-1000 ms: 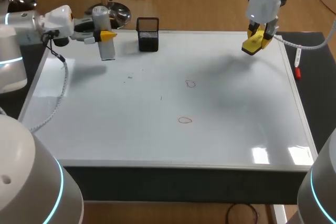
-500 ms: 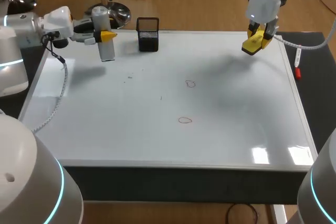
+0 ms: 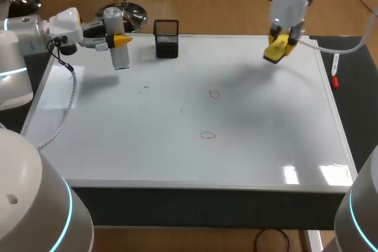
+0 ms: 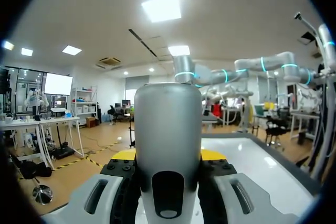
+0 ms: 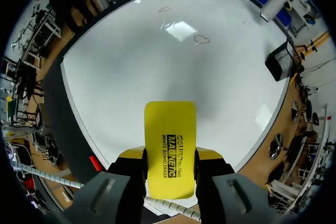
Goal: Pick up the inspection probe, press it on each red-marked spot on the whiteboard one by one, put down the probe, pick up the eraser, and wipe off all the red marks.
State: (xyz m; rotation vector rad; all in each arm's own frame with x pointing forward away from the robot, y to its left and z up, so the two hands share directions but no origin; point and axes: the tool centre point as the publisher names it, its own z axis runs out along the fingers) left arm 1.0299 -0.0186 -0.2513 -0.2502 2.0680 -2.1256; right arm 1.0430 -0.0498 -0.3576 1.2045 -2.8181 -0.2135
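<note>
Shifting left w/ eraser (image 3: 273, 55), right gripper (image 3: 278, 45) (left gripper (image 3: 117, 41) holds probe (image 3: 120, 55), unmoved).

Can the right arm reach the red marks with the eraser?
Probably yes: the right gripper holds the eraser above the board, and nothing stands between it and the two red marks.

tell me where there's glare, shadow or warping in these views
Head view: two glare patches on the board near its front right edge, a soft shadow near the eraser. Right wrist view: fisheye bows the board's edges; glare between the two red marks. Left wrist view: the probe looms large.
</note>
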